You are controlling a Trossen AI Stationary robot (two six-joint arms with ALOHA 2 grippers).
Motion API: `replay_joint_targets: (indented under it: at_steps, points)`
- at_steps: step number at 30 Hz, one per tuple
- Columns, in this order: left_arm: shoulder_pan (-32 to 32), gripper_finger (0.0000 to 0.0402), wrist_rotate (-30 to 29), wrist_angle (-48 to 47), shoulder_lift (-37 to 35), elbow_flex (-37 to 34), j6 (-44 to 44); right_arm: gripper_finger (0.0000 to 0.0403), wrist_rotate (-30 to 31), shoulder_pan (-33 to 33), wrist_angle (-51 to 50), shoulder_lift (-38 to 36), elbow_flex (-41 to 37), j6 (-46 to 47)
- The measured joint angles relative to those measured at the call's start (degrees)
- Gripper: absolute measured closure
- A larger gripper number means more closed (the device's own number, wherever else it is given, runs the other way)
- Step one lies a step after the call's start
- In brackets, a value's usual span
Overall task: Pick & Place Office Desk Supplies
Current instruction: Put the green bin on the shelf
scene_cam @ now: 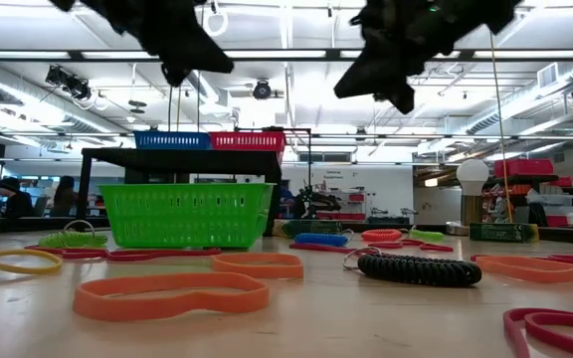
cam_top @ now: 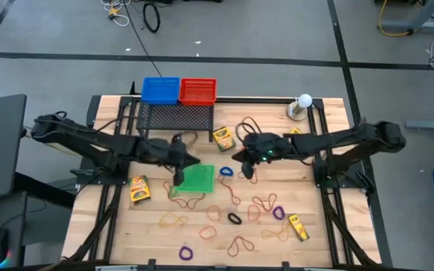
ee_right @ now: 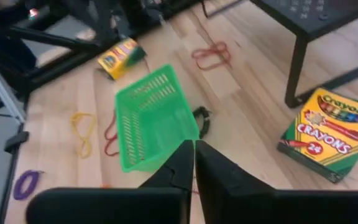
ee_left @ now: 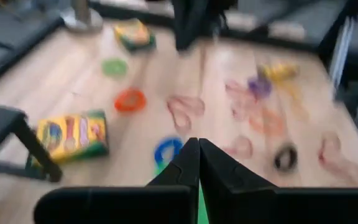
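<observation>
Many rubber-band loops (cam_top: 236, 218) lie scattered over the wooden table, in brown, orange, purple, blue, black and yellow. Yellow crayon boxes lie near the black stand (cam_top: 222, 136), at the left (cam_top: 139, 188) and at the front right (cam_top: 298, 226). My left gripper (cam_top: 179, 175) hangs over the left edge of the green basket (cam_top: 200, 179). In its wrist view the fingers (ee_left: 185, 162) are shut and nothing shows between them. My right gripper (cam_top: 242, 162) hovers just right of the basket. It is shut too (ee_right: 193, 149), near a crayon box (ee_right: 331, 134).
A blue basket (cam_top: 160, 90) and a red basket (cam_top: 198, 90) sit on a black mesh stand (cam_top: 175, 115) at the back. A white ball on a round base (cam_top: 304, 105) stands at the back right. In the low view both grippers hang well above the table.
</observation>
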Motion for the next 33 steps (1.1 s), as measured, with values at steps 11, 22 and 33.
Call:
replay_joint_targets:
  at_steps: [11, 22, 33]
  points:
    - [-8.36, 0.0326, 3.61, -29.69, 12.06, 16.31, -8.69, 0.0397, 0.66, -0.13, 0.27, -9.33, -11.35, -1.05]
    - [-8.99, 0.0221, 3.76, -35.98, 26.01, 22.86, -12.72, 0.0392, 0.57, -0.1, -1.02, -12.8, -13.86, -4.93]
    - [-10.91, 0.0229, -2.97, -35.9, 33.06, 22.83, -13.1, 0.0391, 0.58, -0.1, -3.43, -13.88, -13.81, -8.5]
